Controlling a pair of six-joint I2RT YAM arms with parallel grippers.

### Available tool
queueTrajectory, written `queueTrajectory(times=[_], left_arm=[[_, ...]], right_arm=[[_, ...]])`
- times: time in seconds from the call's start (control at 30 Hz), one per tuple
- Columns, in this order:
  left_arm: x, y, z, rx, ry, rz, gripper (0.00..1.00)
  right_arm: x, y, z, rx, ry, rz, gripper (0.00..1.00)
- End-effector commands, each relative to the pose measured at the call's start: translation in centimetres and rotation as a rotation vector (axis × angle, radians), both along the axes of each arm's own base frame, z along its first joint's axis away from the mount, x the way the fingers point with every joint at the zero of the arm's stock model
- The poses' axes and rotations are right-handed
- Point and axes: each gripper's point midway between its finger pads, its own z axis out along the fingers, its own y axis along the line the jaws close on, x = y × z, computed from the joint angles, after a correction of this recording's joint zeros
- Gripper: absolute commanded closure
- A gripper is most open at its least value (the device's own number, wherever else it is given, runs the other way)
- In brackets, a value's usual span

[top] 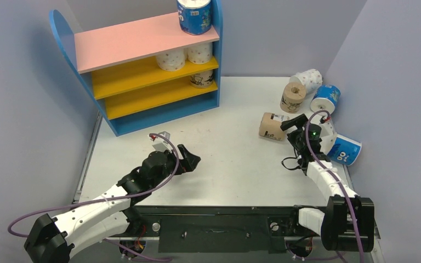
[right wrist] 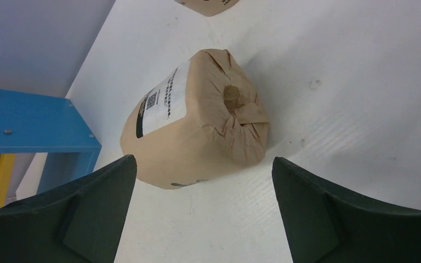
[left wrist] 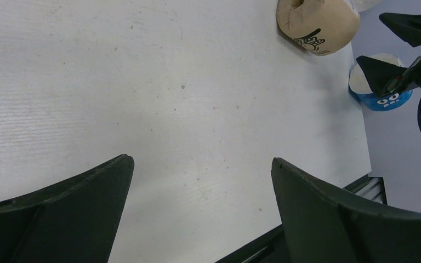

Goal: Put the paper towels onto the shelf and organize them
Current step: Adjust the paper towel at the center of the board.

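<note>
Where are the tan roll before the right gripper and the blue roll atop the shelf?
tan roll (right wrist: 197, 126), right wrist view, on its wrapped side wall.
blue roll (top: 194, 19), top external view, on its printed side.

Four rolls (top: 194, 16) on shelf (top: 126, 41)

Pale lilac walls (top: 16, 109), scuffed white tabletop (top: 235, 164).

Topmost blue roll (top: 195, 17) partly off-frame
</note>
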Motion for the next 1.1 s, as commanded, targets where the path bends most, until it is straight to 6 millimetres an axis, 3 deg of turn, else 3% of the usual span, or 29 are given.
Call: queueTrajectory(times=[0.0,0.27,0.57,0.87,1.07], left_arm=[[0.5,-1.7,2.6,-0.093,-0.037,-0.03,0.04],[0.7,-1.8,2.4,-0.092,-0.027,-0.026,0.04],[0.5,-2.0,1.8,-0.105,-0.004,-0.024,0.04],[0.3,-1.8,1.4,-0.097,0.011,-0.021,0.04],[0.1,-1.9,1.5,-0.106,0.014,-0.028,0.04]], right_arm=[[2.9,0.5,2.3,0.038,-0.135,0.016,0.11],[4.3,1.9,1.0,0.047,-0.105,0.051,0.12],[3.6,6.5,1.1,0.041,-0.111,0.169,0.14],[1.6,4.0,2.6,-0.052,-0.122,0.079,0.14],[2.2,2.8,2.5,-0.045,-0.115,0.055,0.14]])
